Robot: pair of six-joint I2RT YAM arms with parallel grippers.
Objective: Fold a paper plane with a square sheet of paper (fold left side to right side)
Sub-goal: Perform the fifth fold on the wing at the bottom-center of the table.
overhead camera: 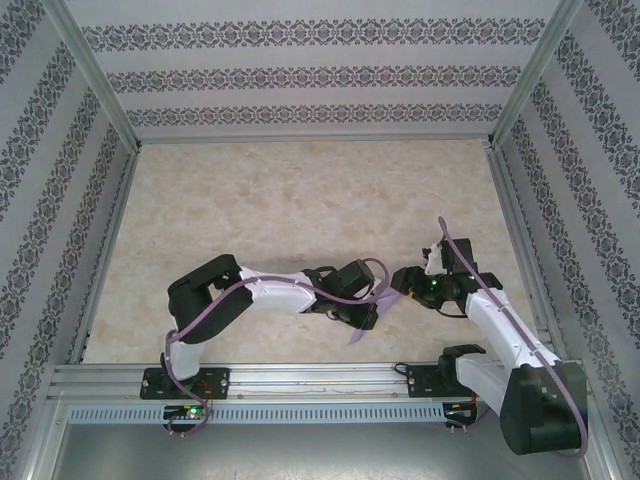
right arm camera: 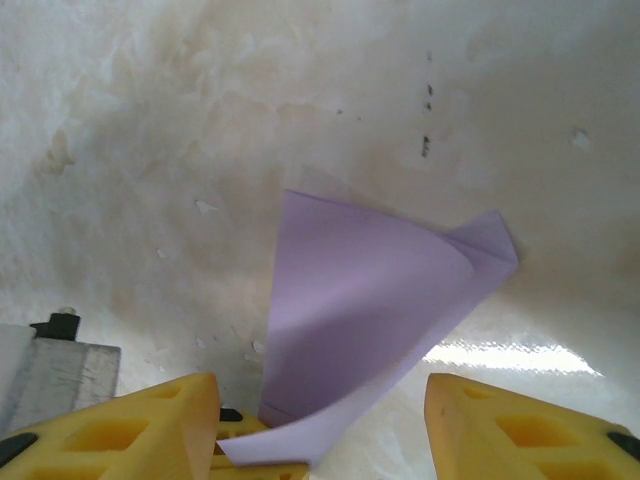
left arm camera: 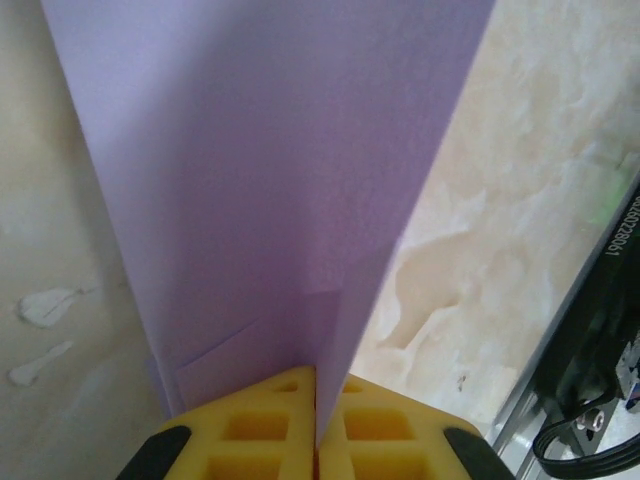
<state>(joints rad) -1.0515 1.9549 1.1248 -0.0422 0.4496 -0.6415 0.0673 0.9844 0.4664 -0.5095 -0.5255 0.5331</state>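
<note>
Well, we think the folding is only partway done. The square sheet of paper is not flat. It is bent over on itself, and in the right wrist view one corner at the right of the frame is turned into a small flap. In the left wrist view we see a faint crease low down on it. But it is wide and floppy, not slim and pointy, so we think most of the folds are left to do.

Now the big things first. The walls go round three sides and have stripes of little dark patterns. The worktop is pale and looks like creamy stone, with a few white marks and one bright shiny patch. A metal rail runs along the bottom of the top view. The left arm and the right arm start from it and meet low in the middle of that view.

The paper is right there between them, held up off the worktop as far as we can tell. The left tool is pressed together on the paper's lower edge, and the sheet stands up out of it. The right tool has its yellow fingers wide apart, one on each side of the paper's near edge. We do not see them squeezing it.
</note>
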